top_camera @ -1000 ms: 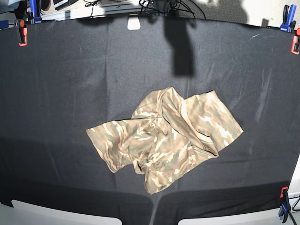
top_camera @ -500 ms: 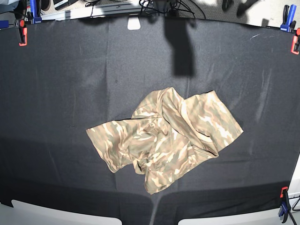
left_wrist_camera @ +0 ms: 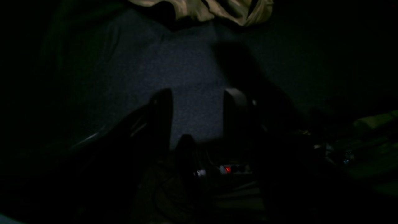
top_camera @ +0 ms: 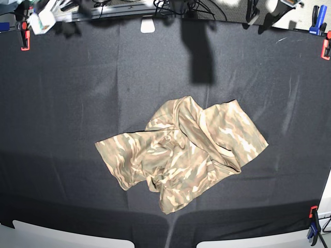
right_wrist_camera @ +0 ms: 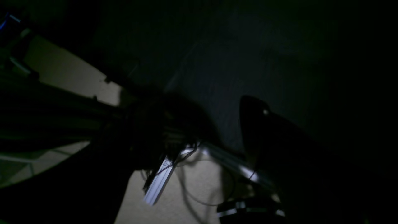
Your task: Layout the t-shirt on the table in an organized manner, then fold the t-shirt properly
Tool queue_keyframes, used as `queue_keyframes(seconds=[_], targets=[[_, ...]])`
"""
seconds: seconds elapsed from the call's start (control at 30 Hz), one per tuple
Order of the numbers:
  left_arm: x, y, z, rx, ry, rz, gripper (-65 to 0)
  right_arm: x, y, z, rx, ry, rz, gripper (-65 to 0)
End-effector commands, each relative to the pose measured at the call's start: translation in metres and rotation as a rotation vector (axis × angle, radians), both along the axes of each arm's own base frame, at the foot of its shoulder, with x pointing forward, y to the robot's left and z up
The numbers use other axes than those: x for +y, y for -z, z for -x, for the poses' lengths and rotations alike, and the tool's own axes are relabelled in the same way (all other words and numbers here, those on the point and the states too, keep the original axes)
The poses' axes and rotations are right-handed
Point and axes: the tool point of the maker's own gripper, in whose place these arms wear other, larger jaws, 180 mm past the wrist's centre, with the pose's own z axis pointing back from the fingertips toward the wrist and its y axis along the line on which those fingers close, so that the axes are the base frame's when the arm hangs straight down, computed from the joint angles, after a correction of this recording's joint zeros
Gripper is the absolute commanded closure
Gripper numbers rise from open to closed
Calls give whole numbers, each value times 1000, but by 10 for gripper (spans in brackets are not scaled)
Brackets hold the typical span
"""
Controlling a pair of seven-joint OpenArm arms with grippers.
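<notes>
The camouflage t-shirt (top_camera: 181, 155) lies crumpled in a heap at the middle of the black table (top_camera: 77, 93). Its edge shows at the top of the left wrist view (left_wrist_camera: 202, 9). My left gripper (top_camera: 260, 14) is at the far right edge of the table, well away from the shirt. In the left wrist view the left gripper (left_wrist_camera: 199, 99) is open and empty above the black cloth (left_wrist_camera: 186, 68). My right gripper (top_camera: 44, 20) is blurred at the far left corner. The dark right wrist view shows the right gripper (right_wrist_camera: 211, 124) with its fingers apart, over the table edge.
Red and blue clamps sit at the far left corner (top_camera: 24, 36), at the far right corner (top_camera: 326, 46) and at the near right edge (top_camera: 312, 227). A dark shadow (top_camera: 199, 51) falls on the cloth at the far middle. Cables and a rail (right_wrist_camera: 161, 183) lie beyond the edge.
Both arms have come into the base view at the far corners of the table, my right one blurred with motion. The t-shirt has not moved.
</notes>
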Motion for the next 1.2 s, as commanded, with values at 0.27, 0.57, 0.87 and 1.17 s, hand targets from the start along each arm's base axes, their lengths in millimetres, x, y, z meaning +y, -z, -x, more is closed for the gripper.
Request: queue_keyframes(seconds=[0.27,0.57,0.87,1.17], targets=[[-7,-5,-39,-65,51,3,-250,9,-46,-56,-238,-21,-37,-371],[-4,-51,-141,-302,21,82,-250,32,-90,-133,-521,-65,-106,-371],[-8,-45,-153,-262,37,58,-250,31,-82,-145,-516,-101,-13,-371],[-10,-24,-152,-153,63,16,-250,7,-79,-185,-660,-186,349,-370]])
